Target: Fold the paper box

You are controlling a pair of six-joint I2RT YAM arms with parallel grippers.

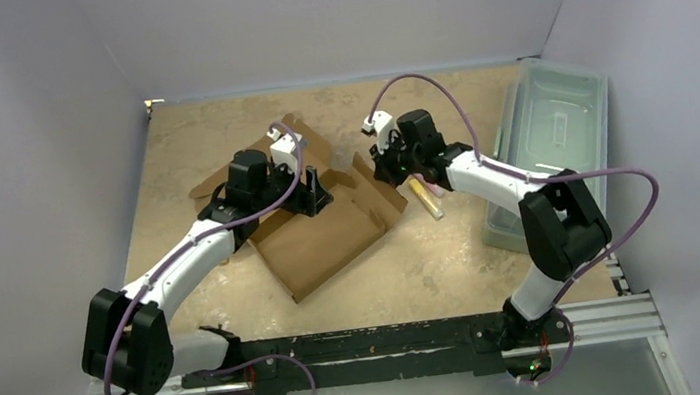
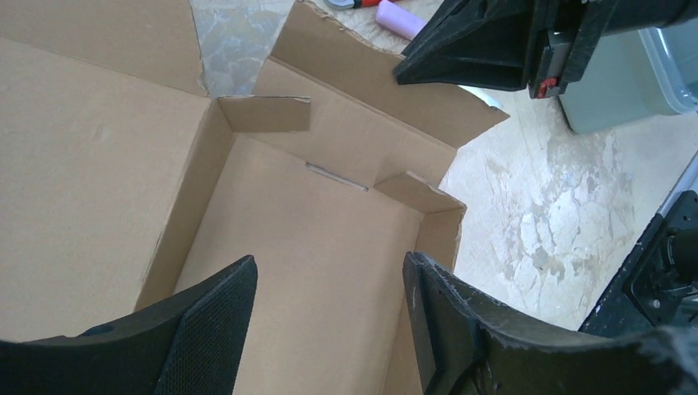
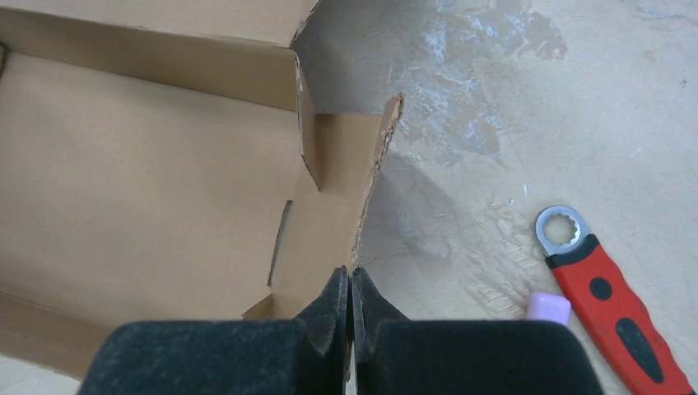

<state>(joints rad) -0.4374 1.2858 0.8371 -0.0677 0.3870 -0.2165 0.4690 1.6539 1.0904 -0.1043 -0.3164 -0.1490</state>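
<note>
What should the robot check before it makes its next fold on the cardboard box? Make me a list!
1. Right gripper has hold of the paper box: ok, shut on the edge of the side wall.
2. Side wall standing up: ok, upright in the right wrist view.
3. Left gripper ready to help: ok, open above the box floor, holding nothing.
4. Left fingers touching the box floor: no.
5. Wrench out of the way: ok, it lies on the table outside the box.
6. Box folded shut: not ok, the top is open.
</note>
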